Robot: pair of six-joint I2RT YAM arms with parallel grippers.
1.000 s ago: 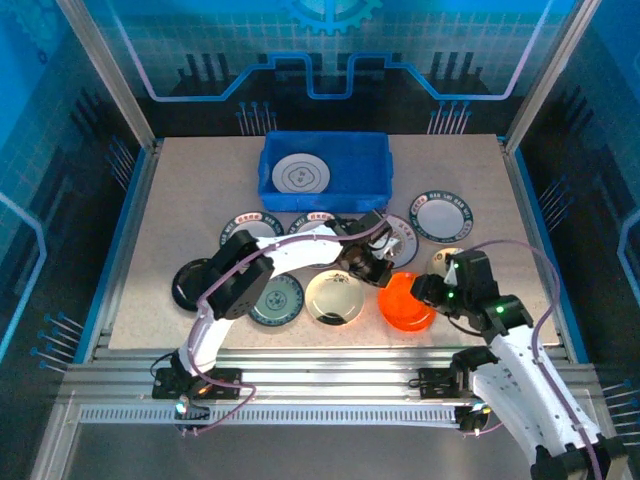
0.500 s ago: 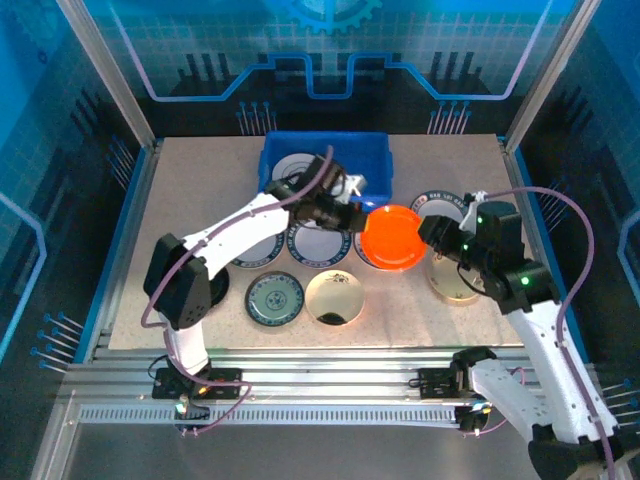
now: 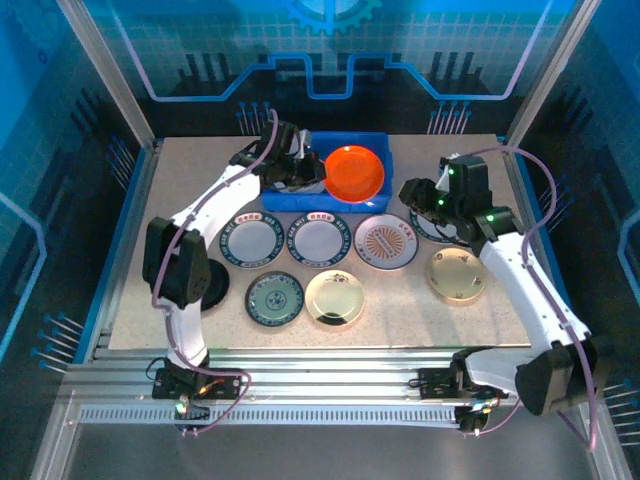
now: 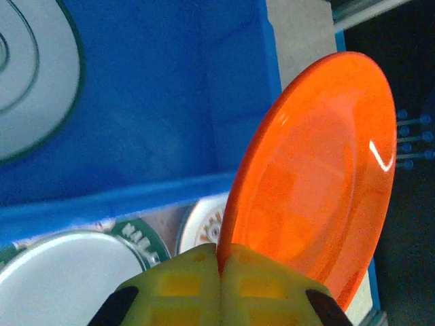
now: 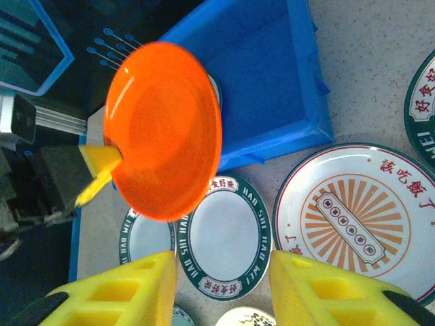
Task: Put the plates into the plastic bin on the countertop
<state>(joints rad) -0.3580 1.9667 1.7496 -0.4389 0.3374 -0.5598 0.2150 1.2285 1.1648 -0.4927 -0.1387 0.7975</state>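
The left jaws pinch the rim of the orange plate point(image 4: 319, 176), holding it tilted on edge above the bin point(image 4: 170, 102). A white plate point(image 4: 27, 75) lies flat in the bin. The right jaws stand spread and empty above the rimmed plates point(image 5: 224, 234), which lie in a row on the worktop point(image 3: 190, 180) just in front of the bin.

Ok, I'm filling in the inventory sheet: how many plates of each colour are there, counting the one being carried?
White plates with dark rims: 5
Cream/gold plates: 2
Dark green patterned plate: 1
Dark plate, partly hidden: 1
Orange plate: 1
Total: 10
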